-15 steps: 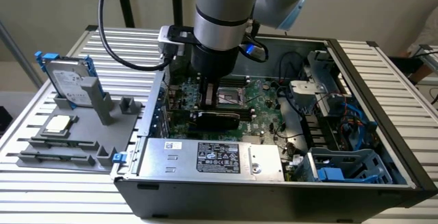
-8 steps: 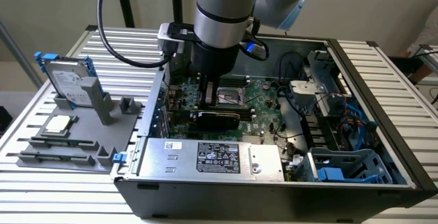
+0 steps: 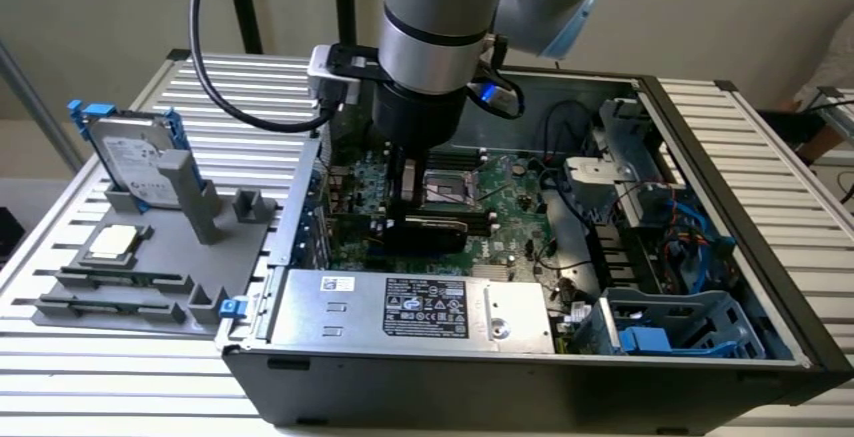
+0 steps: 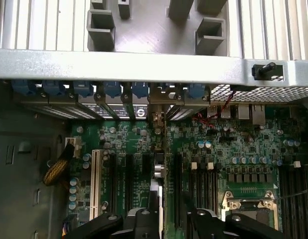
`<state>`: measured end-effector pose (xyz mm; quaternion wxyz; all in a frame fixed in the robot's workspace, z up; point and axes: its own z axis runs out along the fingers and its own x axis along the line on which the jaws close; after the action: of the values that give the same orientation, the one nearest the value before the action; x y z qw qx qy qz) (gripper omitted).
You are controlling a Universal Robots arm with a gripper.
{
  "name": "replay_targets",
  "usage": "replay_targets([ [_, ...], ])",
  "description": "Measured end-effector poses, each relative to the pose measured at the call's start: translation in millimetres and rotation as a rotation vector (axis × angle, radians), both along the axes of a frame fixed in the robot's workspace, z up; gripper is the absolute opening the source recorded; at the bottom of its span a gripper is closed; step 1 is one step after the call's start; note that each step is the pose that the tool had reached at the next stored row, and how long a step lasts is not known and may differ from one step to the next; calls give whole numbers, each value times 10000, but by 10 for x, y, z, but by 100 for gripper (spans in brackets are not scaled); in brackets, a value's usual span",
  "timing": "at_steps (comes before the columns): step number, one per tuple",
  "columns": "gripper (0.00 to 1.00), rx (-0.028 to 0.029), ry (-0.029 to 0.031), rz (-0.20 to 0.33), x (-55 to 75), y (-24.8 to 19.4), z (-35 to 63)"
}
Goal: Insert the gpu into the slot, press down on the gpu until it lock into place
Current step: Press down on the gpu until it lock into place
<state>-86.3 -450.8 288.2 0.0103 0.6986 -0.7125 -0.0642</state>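
A dark metal computer case (image 3: pixel 534 397) is laid open on a slatted aluminium desk (image 3: pixel 120 387). A green motherboard (image 3: pixel 514 192) is exposed on its floor. The silver robot arm (image 3: pixel 427 7) is lowered into the case from above, and its black hand (image 3: pixel 398 219) is held just over the board beside the square metal processor socket (image 3: pixel 447 182).

The gpu (image 3: pixel 438 229), a small, thin black rectangular circuit card with a glossy shroud, is seen standing on edge on the motherboard. It is directly below the hand and just behind the silver labelled power-supply box (image 3: pixel 414 307). Whether the card is fully seated cannot be told.

In the wrist view the gpu (image 4: pixel 158 172) is seen edge-on as a narrow strip. It runs among the long expansion connectors, with a white connector (image 4: pixel 96 184) off to one side. The hand (image 4: pixel 171 214) is spread apart. One finger is close against the card, while a gap is left between the card and the other finger, so the card is not clamped.

At the exterior view's left, a grey plastic fixture tray (image 3: pixel 147 287) is set against the case. A hard drive with blue rails (image 3: pixel 134 147) is propped on it
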Motion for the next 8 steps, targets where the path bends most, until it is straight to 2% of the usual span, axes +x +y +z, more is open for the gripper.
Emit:
replay_targets([
  [1, 36, -2, 1, 0, 2, 0, -1],
  [3, 36, -6, -1, 2, 6, 1, -9],
  [4, 42, -14, 1, 4, 8, 0, -15],
  [8, 42, -53, 0, 43, 15, 0, -71],
])
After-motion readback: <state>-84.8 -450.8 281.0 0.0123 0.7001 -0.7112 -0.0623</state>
